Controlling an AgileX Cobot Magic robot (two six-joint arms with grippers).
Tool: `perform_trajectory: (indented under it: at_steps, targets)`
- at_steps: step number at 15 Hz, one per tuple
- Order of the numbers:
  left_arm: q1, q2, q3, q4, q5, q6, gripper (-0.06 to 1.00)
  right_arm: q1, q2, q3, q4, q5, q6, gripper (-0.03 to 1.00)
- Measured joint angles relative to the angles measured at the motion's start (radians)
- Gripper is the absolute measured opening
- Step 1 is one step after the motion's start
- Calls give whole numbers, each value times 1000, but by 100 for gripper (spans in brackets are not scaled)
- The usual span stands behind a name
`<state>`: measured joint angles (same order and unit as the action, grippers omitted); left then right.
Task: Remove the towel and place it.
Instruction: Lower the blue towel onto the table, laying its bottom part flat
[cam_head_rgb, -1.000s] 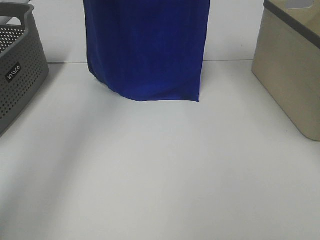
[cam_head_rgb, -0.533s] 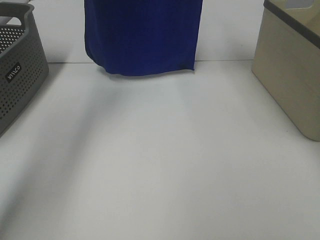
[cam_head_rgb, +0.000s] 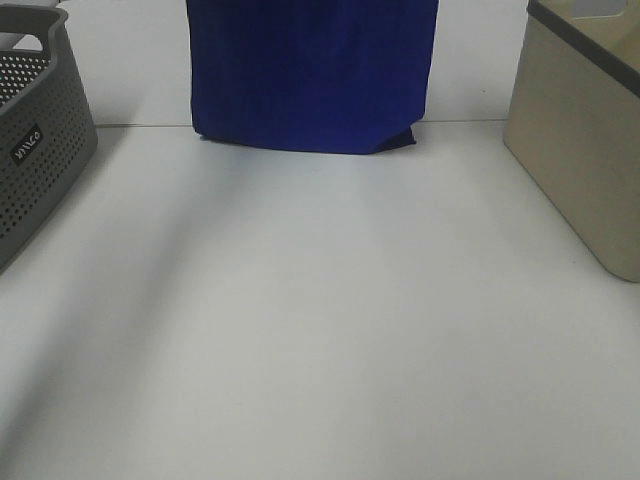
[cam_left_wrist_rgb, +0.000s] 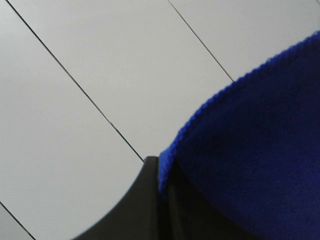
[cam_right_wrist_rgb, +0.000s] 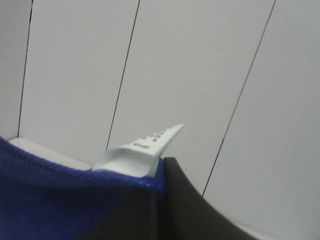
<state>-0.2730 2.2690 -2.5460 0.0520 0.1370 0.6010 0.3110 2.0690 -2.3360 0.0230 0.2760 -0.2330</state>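
Towel (cam_head_rgb: 312, 75) hanging | left tool (cam_left_wrist_rgb: 160, 172), right tool (cam_right_wrist_rgb: 161, 174) clamped on it | grey basket (cam_head_rgb: 40, 150), beige bin (cam_head_rgb: 580, 150) contents unseen

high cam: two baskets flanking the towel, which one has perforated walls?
The dark grey basket at the left edge: its walls are full of holes and carry a small label. The beige basket on the right has plain solid walls.

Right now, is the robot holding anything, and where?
The left gripper and right gripper each pinch the towel at its edge, the right beside its white label.
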Motion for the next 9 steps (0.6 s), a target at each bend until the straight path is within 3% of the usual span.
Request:
perform_trajectory:
  at_steps: [1,5,6,9]
  targets:
    - [-2,-2,0,-12,60,0,0,0,-4,0,9,44,0,2]
    - [-18,-74,0,-58,557,-3,0,0,-59,0,99,396,0,2]
    - [-18,-110,-1,-58,720,-21,0,0,-81,0,120,542,0,2]
    - [-18,-168,-6,-58,977,-75,0,0,-104,0,182,761,0,2]
